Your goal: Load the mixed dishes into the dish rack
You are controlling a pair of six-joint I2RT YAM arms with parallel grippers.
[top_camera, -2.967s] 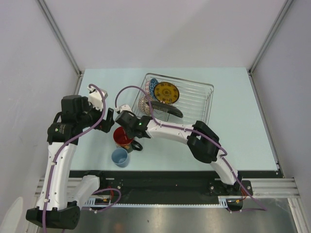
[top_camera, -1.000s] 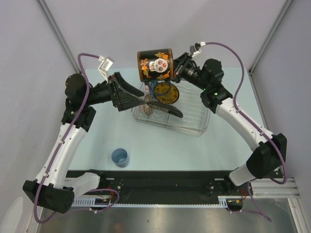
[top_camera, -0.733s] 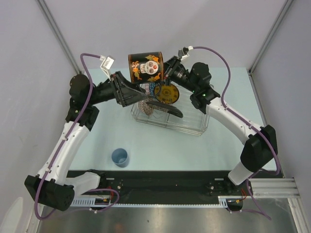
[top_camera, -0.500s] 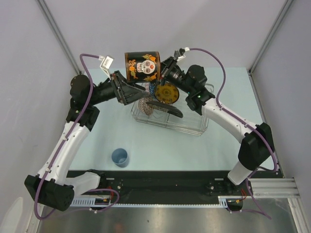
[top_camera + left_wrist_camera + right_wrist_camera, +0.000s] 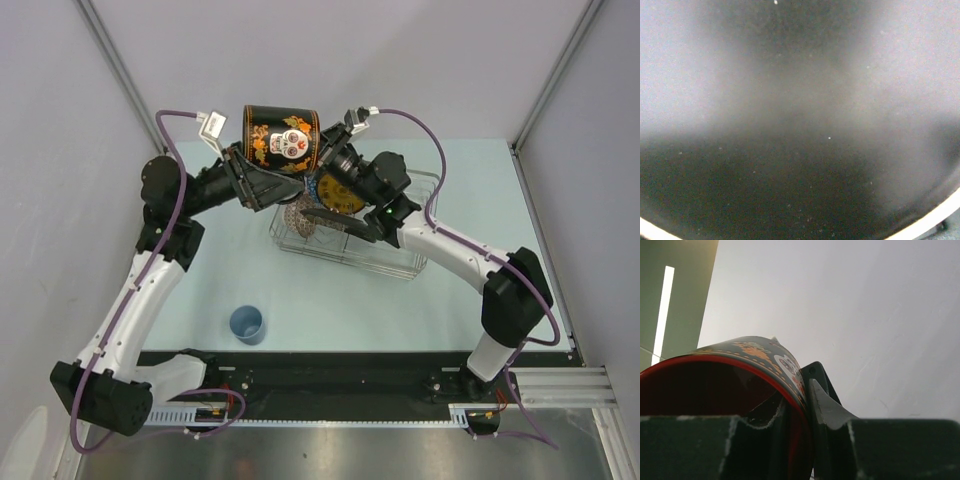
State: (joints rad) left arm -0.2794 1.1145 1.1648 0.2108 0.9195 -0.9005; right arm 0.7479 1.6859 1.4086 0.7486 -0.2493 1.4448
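Black with a white-and-orange skull print, the mug (image 5: pixel 282 140) hangs tilted on its side, high above the far left end of the wire dish rack (image 5: pixel 400 225). The right hand (image 5: pixel 322 158) is clamped on its rim, one finger inside the red interior and one outside. The left hand (image 5: pixel 268 185) sits close against the mug's base. Its fingers are wide apart, though its wrist camera gives only a dark blur. A small light-blue cup (image 5: pixel 246 323) stands on the bench (image 5: pixel 480 290), well apart from the rack.
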